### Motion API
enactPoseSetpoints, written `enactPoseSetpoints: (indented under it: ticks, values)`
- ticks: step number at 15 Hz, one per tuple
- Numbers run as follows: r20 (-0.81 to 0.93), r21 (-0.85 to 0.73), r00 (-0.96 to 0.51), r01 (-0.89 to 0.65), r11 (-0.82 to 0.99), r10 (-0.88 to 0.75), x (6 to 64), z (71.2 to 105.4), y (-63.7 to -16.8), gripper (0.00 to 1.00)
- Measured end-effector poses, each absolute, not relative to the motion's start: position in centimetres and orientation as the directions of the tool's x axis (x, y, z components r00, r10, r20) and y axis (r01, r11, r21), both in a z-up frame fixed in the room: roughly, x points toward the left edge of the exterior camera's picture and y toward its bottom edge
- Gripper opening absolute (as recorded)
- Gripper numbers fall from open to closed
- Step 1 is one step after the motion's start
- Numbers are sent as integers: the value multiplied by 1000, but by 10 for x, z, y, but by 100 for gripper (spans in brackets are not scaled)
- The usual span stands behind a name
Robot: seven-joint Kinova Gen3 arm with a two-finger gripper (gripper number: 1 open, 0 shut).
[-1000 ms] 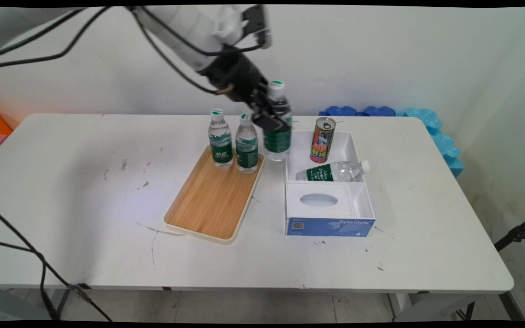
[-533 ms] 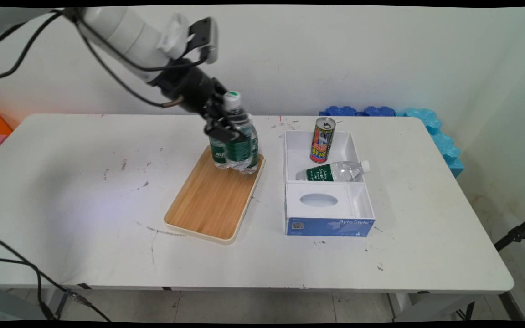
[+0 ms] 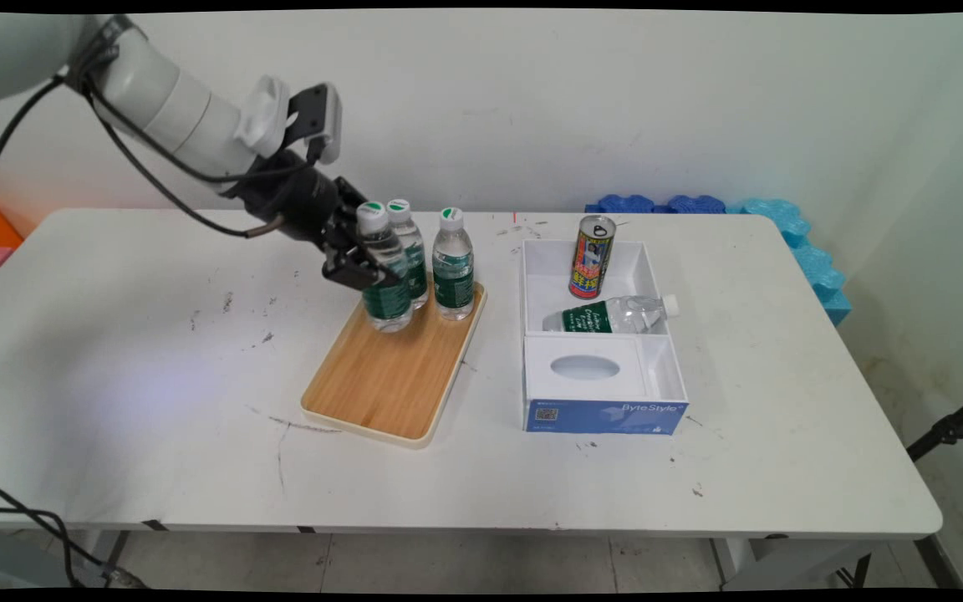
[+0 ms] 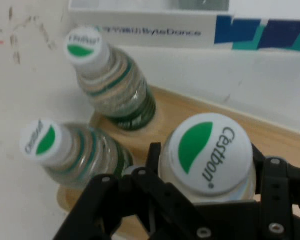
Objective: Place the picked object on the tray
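Three water bottles stood over the wooden tray (image 3: 389,368) at the bench's (image 3: 155,376) centre. One bottle (image 3: 383,276) (white cap, green leaf mark) was clamped in the gripper's (image 3: 356,266) closed jaws at the tray's 11 o'clock corner; two upright bottles (image 3: 453,266) stood just beside it, toward 2 o'clock. A white box (image 3: 665,351) lay at 3 o'clock.

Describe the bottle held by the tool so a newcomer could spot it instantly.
Find the wooden tray left of the white box. Three upright water bottles cluster at its far end. The held bottle is the leftmost and nearest, the only one clamped in the black tool.
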State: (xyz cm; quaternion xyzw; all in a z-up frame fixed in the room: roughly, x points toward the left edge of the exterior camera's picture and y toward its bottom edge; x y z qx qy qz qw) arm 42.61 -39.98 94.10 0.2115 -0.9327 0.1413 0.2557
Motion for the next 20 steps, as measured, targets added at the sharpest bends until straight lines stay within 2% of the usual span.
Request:
enactPoseSetpoints:
  ticks: [9, 16, 17, 20]
  values:
    - [535, -154, -750, -538, 829, -388, 441, 890, -405, 0]
    - [538, -137, -729, -572, 809, -424, 442, 866, -406, 0]
    - [538, -135, -726, -575, 807, -427, 443, 865, -406, 100]
    - [541, -134, -721, -583, 801, -434, 445, 861, -406, 100]
